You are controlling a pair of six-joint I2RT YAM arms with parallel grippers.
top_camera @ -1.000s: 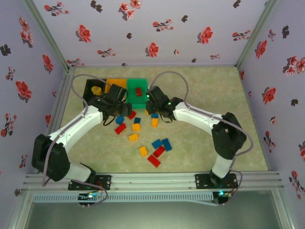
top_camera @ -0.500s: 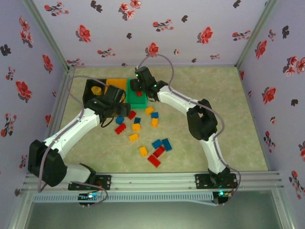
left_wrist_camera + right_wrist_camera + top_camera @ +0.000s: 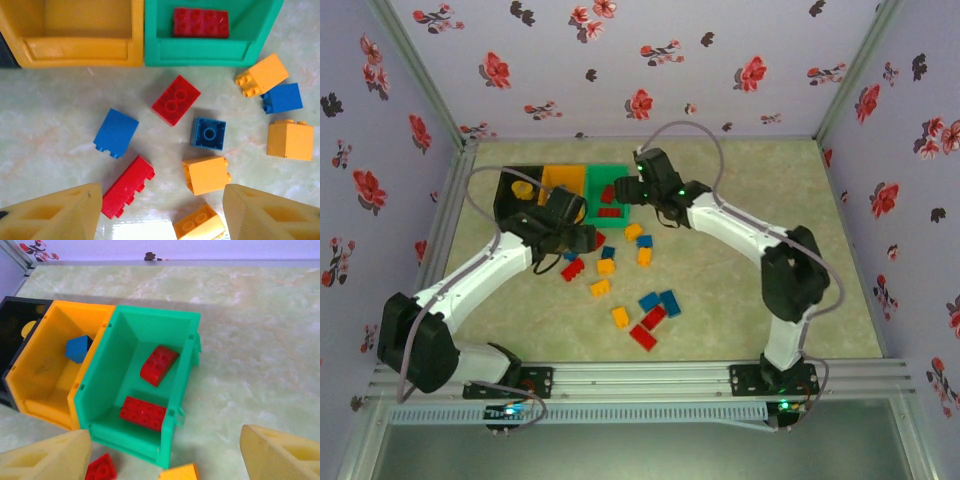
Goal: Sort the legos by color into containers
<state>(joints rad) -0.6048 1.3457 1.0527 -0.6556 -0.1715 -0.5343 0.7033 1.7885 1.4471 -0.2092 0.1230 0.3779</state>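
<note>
three bins (image 3: 565, 172) abreast | two bricks (image 3: 159, 364) in rightmost bin (image 3: 155, 315) | loose bricks (image 3: 176, 100) before bins

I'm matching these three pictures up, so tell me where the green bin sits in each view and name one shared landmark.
Top external: green bin at upper centre, slightly left, two red bricks inside.
Left wrist: green bin on the top edge, right of centre, cut off by the frame.
Right wrist: green bin left of centre, both red bricks inside.
Shared landmark: the orange-yellow bin beside its left side in all three.
</note>
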